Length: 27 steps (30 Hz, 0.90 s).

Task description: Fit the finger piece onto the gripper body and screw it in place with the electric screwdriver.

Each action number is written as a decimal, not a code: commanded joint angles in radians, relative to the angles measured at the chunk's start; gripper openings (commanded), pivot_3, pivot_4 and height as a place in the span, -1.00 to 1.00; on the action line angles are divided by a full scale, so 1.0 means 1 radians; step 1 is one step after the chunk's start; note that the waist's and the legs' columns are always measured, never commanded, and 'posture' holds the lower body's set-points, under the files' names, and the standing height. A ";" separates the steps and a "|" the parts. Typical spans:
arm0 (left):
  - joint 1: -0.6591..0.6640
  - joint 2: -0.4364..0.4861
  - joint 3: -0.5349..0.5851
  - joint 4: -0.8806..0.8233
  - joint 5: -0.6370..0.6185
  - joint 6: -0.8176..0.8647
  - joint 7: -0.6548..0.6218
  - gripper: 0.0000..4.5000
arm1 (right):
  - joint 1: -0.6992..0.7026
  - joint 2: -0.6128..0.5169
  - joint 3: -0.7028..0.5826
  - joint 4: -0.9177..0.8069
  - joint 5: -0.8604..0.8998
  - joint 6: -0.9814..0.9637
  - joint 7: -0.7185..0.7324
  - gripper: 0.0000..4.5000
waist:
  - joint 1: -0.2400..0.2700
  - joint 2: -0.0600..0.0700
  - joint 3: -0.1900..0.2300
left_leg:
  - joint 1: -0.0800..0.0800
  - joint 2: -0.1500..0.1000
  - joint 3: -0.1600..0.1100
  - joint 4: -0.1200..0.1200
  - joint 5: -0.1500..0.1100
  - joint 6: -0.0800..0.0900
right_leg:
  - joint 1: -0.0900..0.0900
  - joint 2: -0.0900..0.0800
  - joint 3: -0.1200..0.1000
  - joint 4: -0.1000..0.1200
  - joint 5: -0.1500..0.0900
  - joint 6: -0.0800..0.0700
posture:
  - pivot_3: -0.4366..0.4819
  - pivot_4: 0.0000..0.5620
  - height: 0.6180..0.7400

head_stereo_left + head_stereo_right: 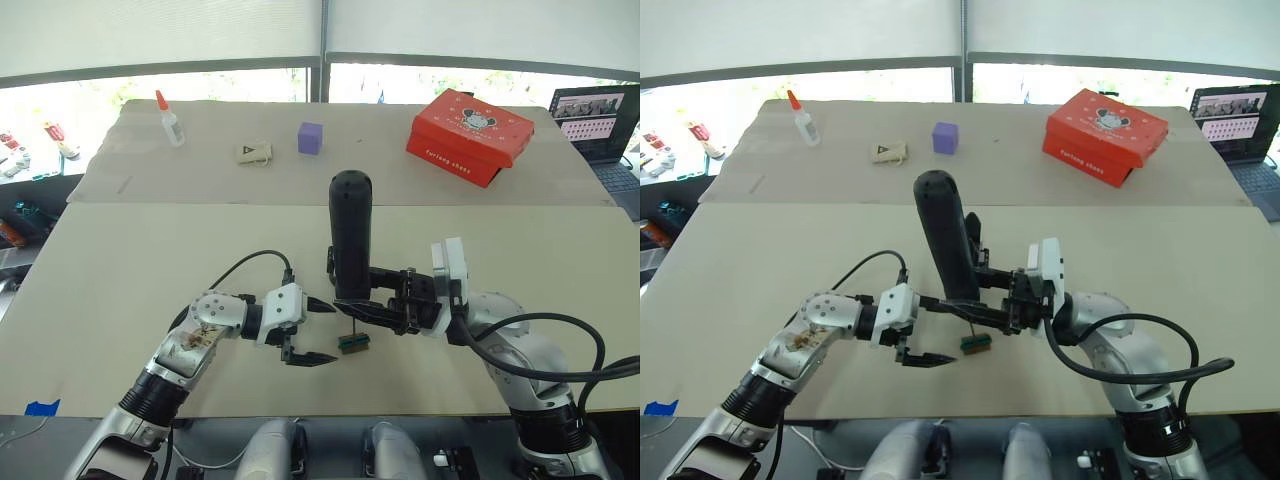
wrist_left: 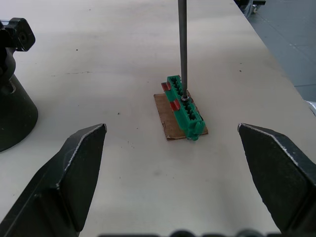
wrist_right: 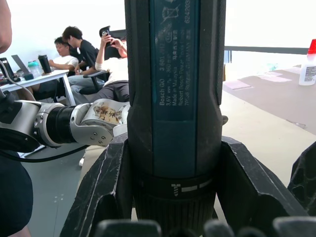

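Screwdriver bit on green block, left jaws released

Electric screwdriver [image 1: 350,235] stands upright over the near half of the counter [image 1: 120,290], clamped low on its barrel by the right gripper [image 1: 372,312], whose jaws are clenched on it from both sides. In the right wrist view the tool's dark body [image 3: 175,98] sits between the two black fingers [image 3: 106,192], label facing the camera.

Thin metal bit [image 2: 182,47] comes straight down onto the top of a small green block [image 2: 184,107], touching it at one of the recesses along its upper face. The block has red tabs on one side and rests on a small brown card [image 2: 170,118] lying flat on the counter.

Left gripper [image 1: 320,332] is just beside the block, on the robot's left of it, jaws released and spread wide, holding nothing. In the left wrist view the block lies between the two fingertips [image 2: 81,163] but apart from both.

A round black shape shows at the left edge of the left wrist view; cannot tell whether it is the gripper body. Finger piece not identified.

Containers: red box [image 1: 470,135] at the far right, lid on, contents hidden. Glue bottle [image 1: 170,120] far left, capped. Purple cube [image 1: 310,137] and a small tan card [image 1: 253,153] lie between them.
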<state>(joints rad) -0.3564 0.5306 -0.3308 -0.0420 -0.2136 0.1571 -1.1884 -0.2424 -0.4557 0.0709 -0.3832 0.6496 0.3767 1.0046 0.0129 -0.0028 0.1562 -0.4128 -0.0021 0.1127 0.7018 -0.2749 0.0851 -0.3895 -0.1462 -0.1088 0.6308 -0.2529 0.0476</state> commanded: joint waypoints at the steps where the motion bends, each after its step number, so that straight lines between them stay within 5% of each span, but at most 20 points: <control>1: -0.017 0.001 0.020 -0.013 -0.007 -0.009 0.002 1.00 | 0.001 0.001 -0.009 -0.055 0.027 -0.020 0.012 -0.15 | 0.000 0.000 0.000 | 0.000 0.000 0.000 0.000 0.000 0.000 | 0.000 0.000 0.000 0.000 0.000 0.000 | -0.05 -0.47 1.00; 27: 0.013 0.025 0.054 -0.048 -0.040 0.029 0.011 1.00 | -0.059 -0.025 -0.049 -0.093 0.085 0.027 -0.012 -0.15 | -0.002 0.000 0.000 | 0.000 0.000 0.000 0.000 0.000 0.000 | 0.000 0.000 0.000 0.000 0.000 0.000 | -0.05 -0.47 1.00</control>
<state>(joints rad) -0.3516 0.5449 -0.3074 -0.0487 -0.2286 0.1764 -1.1797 -0.2705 -0.4797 0.0634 -0.4056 0.6771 0.4018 0.9979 0.0112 -0.0028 0.1562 -0.4128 -0.0018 0.1127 0.7018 -0.2749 0.0851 -0.3899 -0.1461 -0.1087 0.6310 -0.2529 0.0475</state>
